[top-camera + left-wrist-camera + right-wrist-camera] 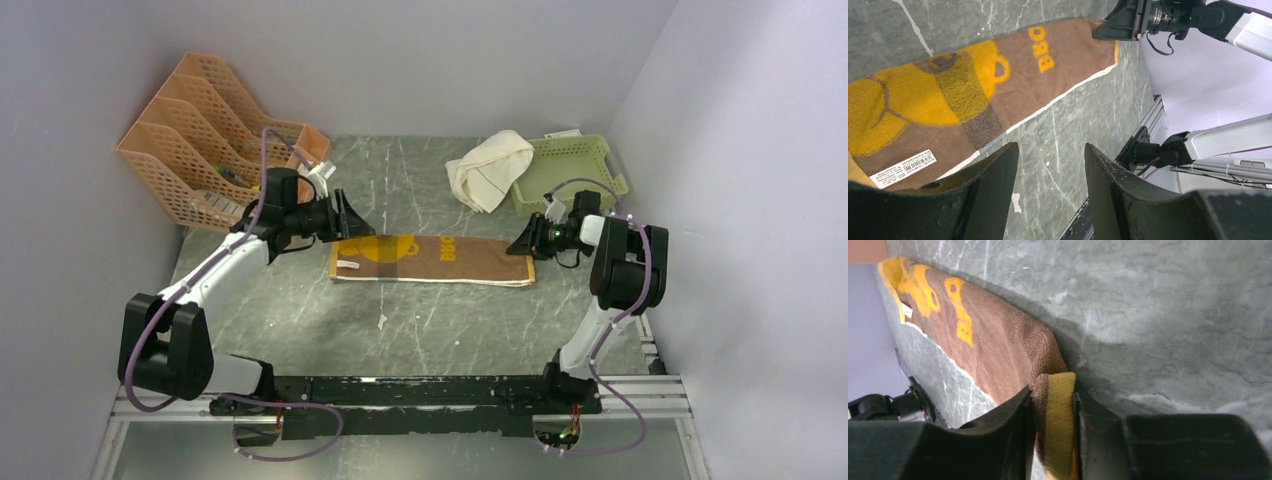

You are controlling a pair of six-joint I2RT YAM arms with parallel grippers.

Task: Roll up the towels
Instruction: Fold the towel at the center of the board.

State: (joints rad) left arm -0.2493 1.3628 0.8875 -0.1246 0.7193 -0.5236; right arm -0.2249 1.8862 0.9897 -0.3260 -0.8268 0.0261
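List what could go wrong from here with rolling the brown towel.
1. The right end effector pinches only the end edge of the brown towel, so that edge could slip out as rolling starts.
2. The left end effector is open and grips nothing, so the towel may slide along the table rather than roll.

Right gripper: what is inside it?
The right gripper is shut on the end of the mustard-and-brown towel, yellow side showing. Its fingers hide how far in the cloth goes.
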